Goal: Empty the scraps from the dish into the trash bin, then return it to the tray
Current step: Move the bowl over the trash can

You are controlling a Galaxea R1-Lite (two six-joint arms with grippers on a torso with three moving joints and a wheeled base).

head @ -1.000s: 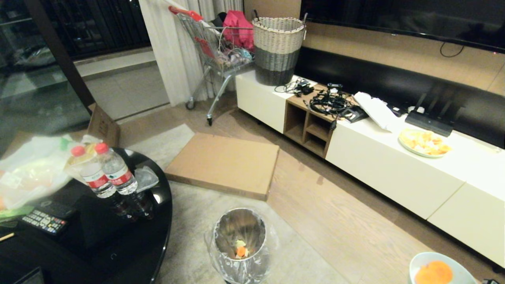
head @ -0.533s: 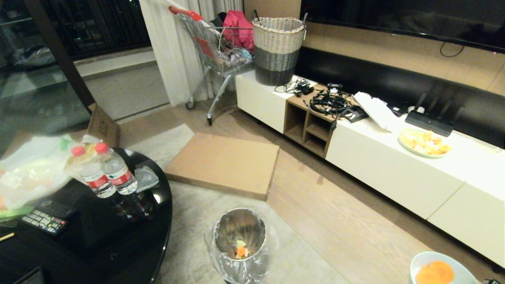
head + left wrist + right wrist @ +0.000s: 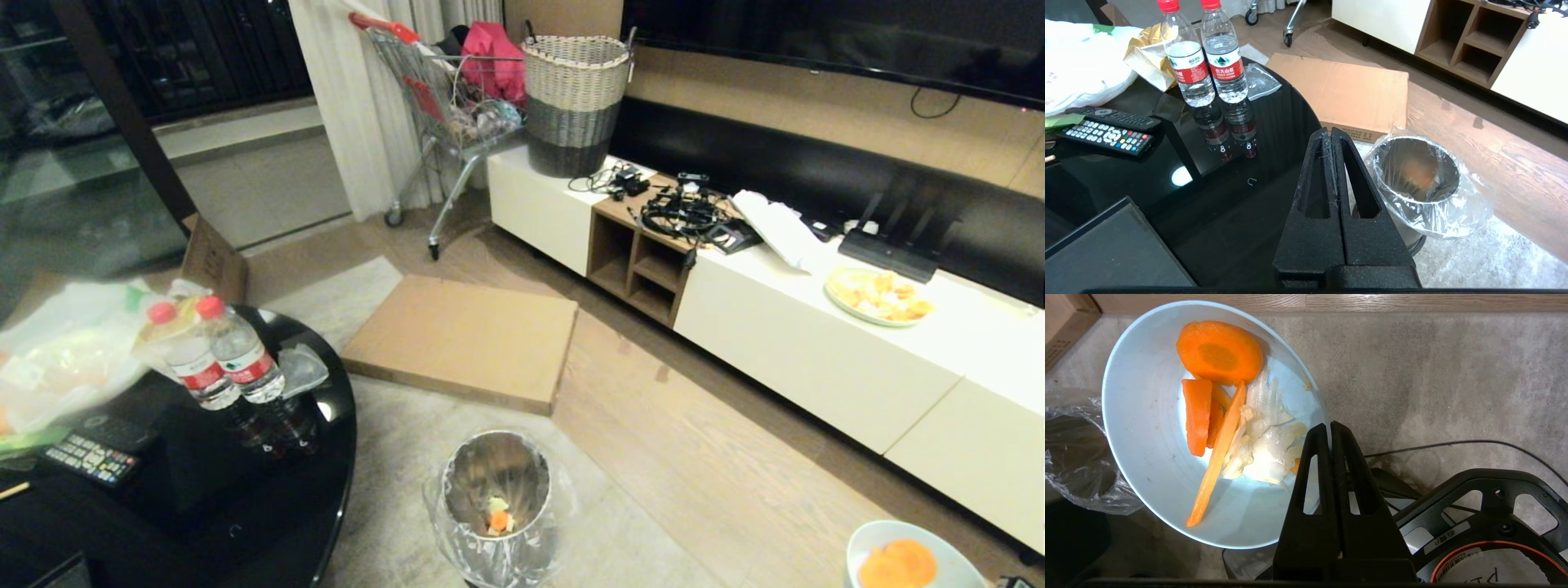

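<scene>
- The right tool is clenched on the near rim of the dish, a pale blue-white bowl held in the air over the grey rug.
- The scraps lie inside the dish: one round carrot slice, several long orange strips and a heap of pale whitish bits.
- In the head view, the dish shows only at the lower right corner of the frame, well apart from the trash bin.
- The trash bin, silvery with a crinkly clear liner, stands on the rug just beside the rounded edge of the black glass table; a few orange and pale bits lie at its bottom.
- In the right wrist view, a fold of the bin's clear liner shows beside the dish's far rim.
- The left tool is clenched with nothing between its fingers, poised above the table's edge, next to the trash bin.
- A corner of the tray, flat and dark grey, sits at the table's near edge.
- Two water bottles with red caps stand near the table's far edge, beside a white plastic bag.
- Two remote controls lie towards the table's left side.
- A flat cardboard box lies on the floor beyond the bin.
- On the long white cabinet rests a plate of orange pieces.
</scene>
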